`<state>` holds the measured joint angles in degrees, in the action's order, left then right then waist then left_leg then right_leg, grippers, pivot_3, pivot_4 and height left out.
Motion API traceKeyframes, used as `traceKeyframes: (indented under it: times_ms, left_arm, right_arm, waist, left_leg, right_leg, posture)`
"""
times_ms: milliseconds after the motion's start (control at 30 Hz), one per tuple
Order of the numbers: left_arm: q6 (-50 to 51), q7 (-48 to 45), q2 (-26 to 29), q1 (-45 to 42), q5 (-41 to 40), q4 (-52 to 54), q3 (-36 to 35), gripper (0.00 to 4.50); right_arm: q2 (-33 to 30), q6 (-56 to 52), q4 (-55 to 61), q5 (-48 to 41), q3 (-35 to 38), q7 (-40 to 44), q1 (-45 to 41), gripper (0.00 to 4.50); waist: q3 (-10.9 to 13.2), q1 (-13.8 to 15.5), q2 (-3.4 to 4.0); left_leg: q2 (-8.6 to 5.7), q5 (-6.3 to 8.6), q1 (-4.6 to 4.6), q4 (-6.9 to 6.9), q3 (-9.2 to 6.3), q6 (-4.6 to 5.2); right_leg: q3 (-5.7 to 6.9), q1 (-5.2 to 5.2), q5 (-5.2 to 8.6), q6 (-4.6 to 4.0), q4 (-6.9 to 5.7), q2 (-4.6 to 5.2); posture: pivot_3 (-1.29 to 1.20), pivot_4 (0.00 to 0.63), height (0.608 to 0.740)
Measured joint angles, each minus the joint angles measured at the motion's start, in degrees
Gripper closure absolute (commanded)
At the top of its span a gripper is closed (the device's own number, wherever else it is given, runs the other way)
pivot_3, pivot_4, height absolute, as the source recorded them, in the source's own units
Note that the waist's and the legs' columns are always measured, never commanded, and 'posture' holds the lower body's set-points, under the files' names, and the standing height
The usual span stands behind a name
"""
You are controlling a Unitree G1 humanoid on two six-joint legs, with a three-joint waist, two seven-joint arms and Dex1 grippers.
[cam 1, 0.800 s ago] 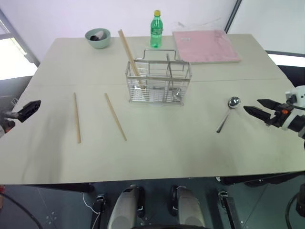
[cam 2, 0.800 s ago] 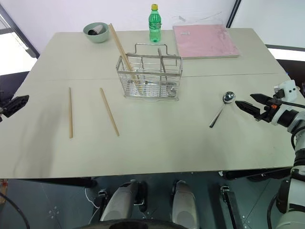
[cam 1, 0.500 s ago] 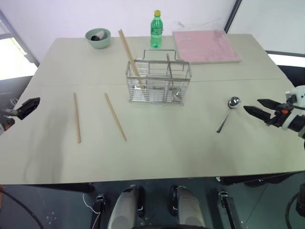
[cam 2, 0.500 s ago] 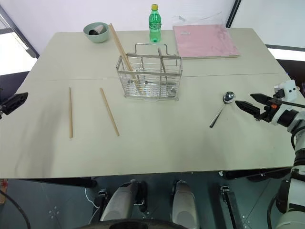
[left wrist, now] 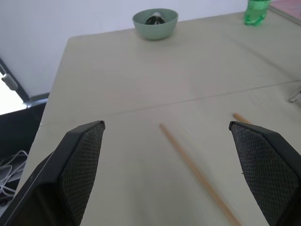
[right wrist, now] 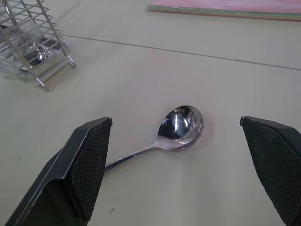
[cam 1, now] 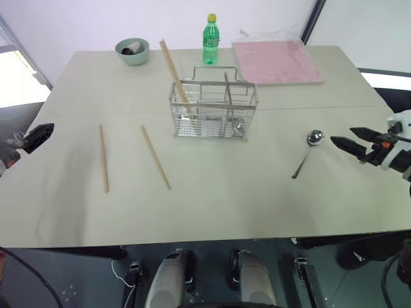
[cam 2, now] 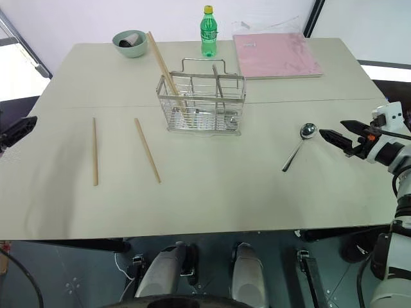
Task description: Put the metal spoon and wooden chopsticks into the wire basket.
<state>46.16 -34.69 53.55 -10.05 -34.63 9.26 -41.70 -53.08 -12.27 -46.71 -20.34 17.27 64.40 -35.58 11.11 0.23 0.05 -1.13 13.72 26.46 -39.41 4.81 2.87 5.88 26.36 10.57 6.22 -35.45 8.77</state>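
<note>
The metal spoon (cam 1: 307,153) lies on the table to the right of the wire basket (cam 1: 213,110), its bowl toward the far side. My right gripper (cam 1: 341,136) is open just right of the spoon's bowl (right wrist: 181,127) and holds nothing. Two wooden chopsticks (cam 1: 103,158) (cam 1: 155,156) lie flat left of the basket. Two more chopsticks lean upright in the basket's left compartment. At the table's left edge my left gripper (cam 1: 35,136) is open and empty, pointing toward the nearer chopstick (left wrist: 197,174).
A green bowl (cam 1: 132,51) with something dark in it, a green bottle (cam 1: 210,40) and a pink pad (cam 1: 276,61) stand along the table's far side. Bare tabletop (cam 1: 225,192) stretches between the chopsticks and the spoon.
Both grippers have risen slightly, the left one also drawing a little toward the table's far side. Spoon, chopsticks and basket have not moved.
</note>
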Motion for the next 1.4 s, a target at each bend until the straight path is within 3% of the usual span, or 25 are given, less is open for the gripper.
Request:
traceKeyframes:
  times_ms: [133, 367, 500, 633, 733, 867, 1267, 1400]
  left_arm:
    - [5.03, -1.33, 1.79, -5.09, -5.53, 3.79, 2.73, 0.04]
    - [15.42, -12.42, 4.95, -6.99, -30.99, 21.42, 9.32, 0.04]
    - [15.15, -10.85, 2.96, -16.55, -33.28, 21.49, 19.32, 0.04]
    - [13.94, -8.13, -3.55, -25.39, -29.42, 18.41, 30.31, 0.04]
    - [13.4, -6.72, -6.82, -28.44, -25.84, 17.96, 36.8, 0.04]
    - [13.0, -6.06, -8.47, -29.19, -22.8, 17.95, 40.33, 0.04]
    - [13.66, -1.37, -9.8, -30.29, -23.64, 19.29, 37.85, 0.04]
    - [13.73, -0.77, -9.81, -30.3, -24.45, 19.87, 37.84, 0.04]
  right_arm:
    - [-1.27, 3.4, -2.35, 4.06, -4.94, 4.65, -6.32, 0.0]
    - [-4.42, 17.59, -7.03, 17.15, -19.36, 18.36, -24.24, 0.0]
    - [-1.17, 27.58, -13.59, 24.94, -27.12, 23.99, -32.85, 0.0]
    - [2.37, 40.96, -19.48, 35.15, -35.78, 23.61, -37.04, 0.0]
    - [5.17, 48.86, -22.45, 41.6, -40.92, 20.81, -38.04, 0.0]
    - [6.12, 56.03, -25.27, 49.48, -46.65, 14.88, -38.77, 0.0]
    - [9.88, 61.01, -29.14, 71.97, -62.58, -14.48, -43.56, 0.0]
    - [10.32, 62.3, -30.01, 76.72, -66.37, -19.55, -44.18, 0.0]
  waist:
    - [0.01, -0.09, 0.0]
    - [0.03, -1.37, 0.0]
    - [0.03, -1.36, 0.0]
    - [0.06, -0.89, -0.05]
    - [0.07, -1.07, -0.07]
    - [0.07, -1.21, -0.07]
    - [0.07, -1.22, -0.06]
    - [0.07, -1.24, -0.06]
  left_leg:
    - [-0.01, -0.01, 0.02, -0.04, 0.01, 0.0]
    - [0.01, -0.04, -0.01, 0.03, -0.02, -0.06]
    - [0.0, -0.23, -0.16, 0.02, -0.03, -0.04]
    - [-0.07, -0.23, -0.1, -0.18, -0.08, 0.01]
    - [-0.05, -0.23, -0.05, -0.26, -0.09, 0.01]
    - [-0.04, -0.24, -0.06, -0.3, -0.1, 0.0]
    - [-0.04, -0.25, -0.06, -0.37, -0.17, -0.04]
    - [-0.04, -0.25, -0.07, -0.38, -0.18, -0.04]
  right_leg:
    - [0.0, 0.0, 0.0, 0.02, -0.03, -0.01]
    - [-0.01, 0.01, 0.01, 0.03, -0.02, -0.08]
    - [-0.02, -0.12, 0.0, 0.04, -0.22, -0.14]
    - [-0.02, -0.1, 0.01, 0.06, -0.52, -0.1]
    - [-0.03, -0.05, 0.03, 0.08, -0.59, -0.1]
    - [-0.03, -0.04, 0.05, 0.09, -0.63, -0.11]
    - [-0.05, -0.05, 0.07, 0.05, -0.69, -0.13]
    - [-0.05, -0.08, 0.07, 0.06, -0.69, -0.14]
  posture:
    - [0.0, 0.15, 0.686]
    - [0.0, 0.15, 0.686]
    - [0.0, 0.15, 0.686]
    - [0.0, 0.15, 0.686]
    - [0.0, 0.15, 0.686]
    - [0.0, 0.15, 0.686]
    - [0.0, 0.15, 0.686]
    - [0.0, 0.15, 0.686]
